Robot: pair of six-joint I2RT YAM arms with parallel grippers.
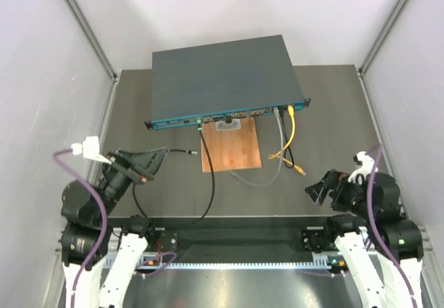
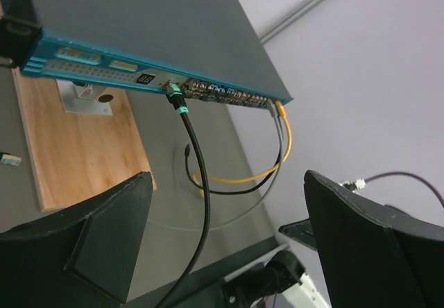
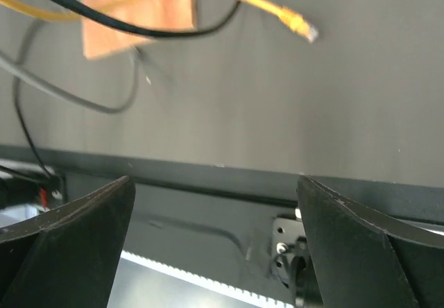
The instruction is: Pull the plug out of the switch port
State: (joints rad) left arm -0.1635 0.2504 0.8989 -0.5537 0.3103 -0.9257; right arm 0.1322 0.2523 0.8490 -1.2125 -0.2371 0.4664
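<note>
The switch [image 1: 222,79] is a flat dark grey box at the back, with a teal front strip [image 2: 104,72]. A black plug with a teal ring [image 2: 175,94] sits in a port left of the middle, and its black cable [image 1: 210,190] runs toward the near edge. A grey plug [image 1: 279,114] and a yellow plug [image 1: 291,112] sit in ports at the right end. My left gripper [image 1: 156,162] is open and empty, well short of the switch; in the left wrist view [image 2: 229,232] the black cable passes between its fingers. My right gripper [image 1: 316,185] is open and empty at the near right.
A brown wooden board [image 1: 231,145] with a small metal bracket [image 2: 84,96] lies in front of the switch. The yellow cable's loose end [image 1: 300,172] and a grey cable loop [image 1: 260,180] lie right of the board. A short loose black lead [image 1: 186,152] lies left of it.
</note>
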